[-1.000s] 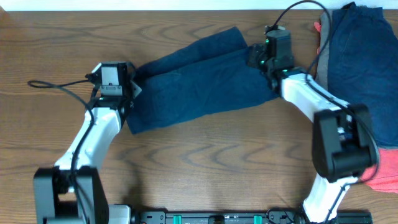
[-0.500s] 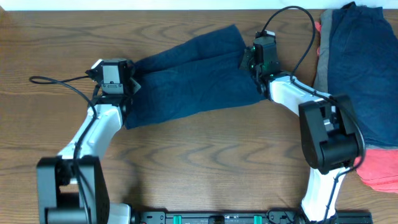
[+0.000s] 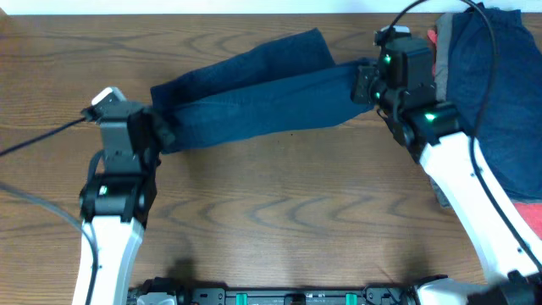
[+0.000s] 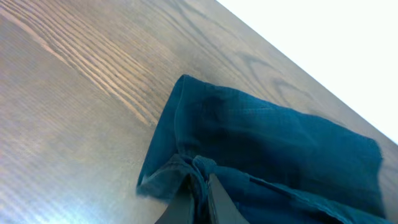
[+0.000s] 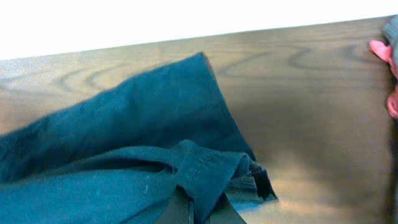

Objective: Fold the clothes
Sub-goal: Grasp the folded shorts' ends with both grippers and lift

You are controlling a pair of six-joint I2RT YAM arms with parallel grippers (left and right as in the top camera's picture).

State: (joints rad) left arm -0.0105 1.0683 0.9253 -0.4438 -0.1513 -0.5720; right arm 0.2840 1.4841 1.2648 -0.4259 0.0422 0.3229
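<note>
holding the blue shorts (image 3: 254,93), the left gripper (image 3: 159,131) and right gripper (image 3: 364,83) each pinch one end. pulling too hard could make them slip out.

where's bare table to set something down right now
Bare table on the near side of the navy shorts, between left gripper and right gripper, is widest. The back-left corner is free too. Crowded: right edge, under the clothes pile.

Left gripper (image 3: 160,133) and right gripper (image 3: 362,84) clamped, arms apart.
</note>
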